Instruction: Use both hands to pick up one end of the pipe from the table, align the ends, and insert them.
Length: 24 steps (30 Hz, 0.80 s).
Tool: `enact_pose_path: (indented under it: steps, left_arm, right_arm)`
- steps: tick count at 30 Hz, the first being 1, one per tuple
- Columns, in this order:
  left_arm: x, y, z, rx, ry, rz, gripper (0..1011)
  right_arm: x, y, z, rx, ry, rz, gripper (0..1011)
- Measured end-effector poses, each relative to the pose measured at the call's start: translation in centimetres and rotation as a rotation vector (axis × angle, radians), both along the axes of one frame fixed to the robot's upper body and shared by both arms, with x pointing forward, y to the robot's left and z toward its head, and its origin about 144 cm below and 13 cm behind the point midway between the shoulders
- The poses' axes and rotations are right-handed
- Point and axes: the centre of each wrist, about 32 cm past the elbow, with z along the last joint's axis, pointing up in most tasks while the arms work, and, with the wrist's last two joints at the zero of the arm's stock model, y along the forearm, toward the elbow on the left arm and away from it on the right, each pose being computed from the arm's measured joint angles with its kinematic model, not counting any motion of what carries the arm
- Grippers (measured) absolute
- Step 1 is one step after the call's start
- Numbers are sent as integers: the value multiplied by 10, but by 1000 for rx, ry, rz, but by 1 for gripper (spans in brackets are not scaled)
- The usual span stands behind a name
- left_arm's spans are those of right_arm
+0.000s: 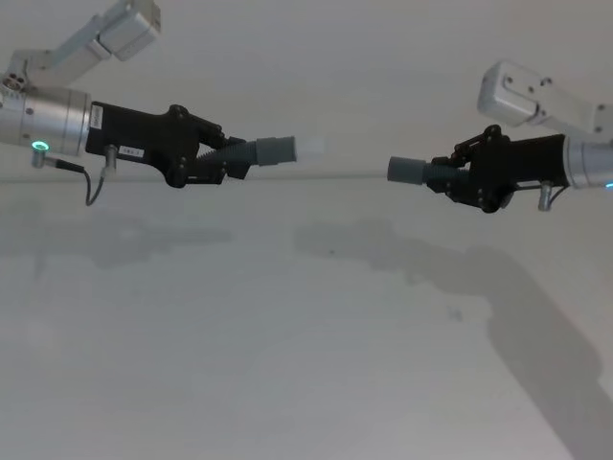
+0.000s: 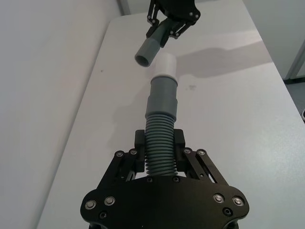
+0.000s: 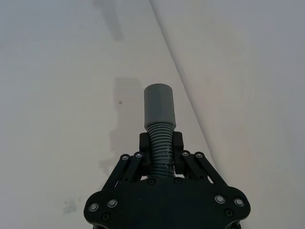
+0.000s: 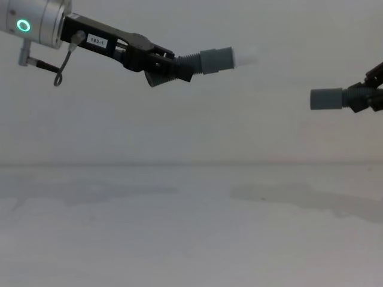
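Observation:
Both pipe pieces hang in the air above the white table [image 1: 287, 364]. My left gripper [image 1: 233, 159] is shut on the ribbed section of one piece [image 1: 273, 151], whose whitish tip [image 1: 308, 148] points toward the right arm. My right gripper [image 1: 450, 178] is shut on the ribbed part of the other piece, whose smooth grey cuff [image 1: 407, 171] faces left. A gap separates the two ends. In the chest view the tip [image 4: 246, 57] sits higher than the cuff [image 4: 326, 98]. In the left wrist view the cuff's open mouth [image 2: 145, 55] lies slightly off the tip [image 2: 165, 64].
A pale grey wall [image 4: 191, 131] rises behind the table's far edge. Arm shadows fall across the table top [image 4: 179, 239].

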Motion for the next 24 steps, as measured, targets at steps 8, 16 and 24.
enact_pose_path:
  steps: [8,16,24]
  left_arm:
    - [0,1,1,8,-8,-6,313]
    - [0,2,1,12,-11,-9,313]
    - [0,2,1,15,-14,-10,313]
  right_arm:
    - [-3,-3,10,1,9,28,244]
    - [-1,1,21,-3,-6,64,244]
    - [6,10,33,-27,-18,117,244]
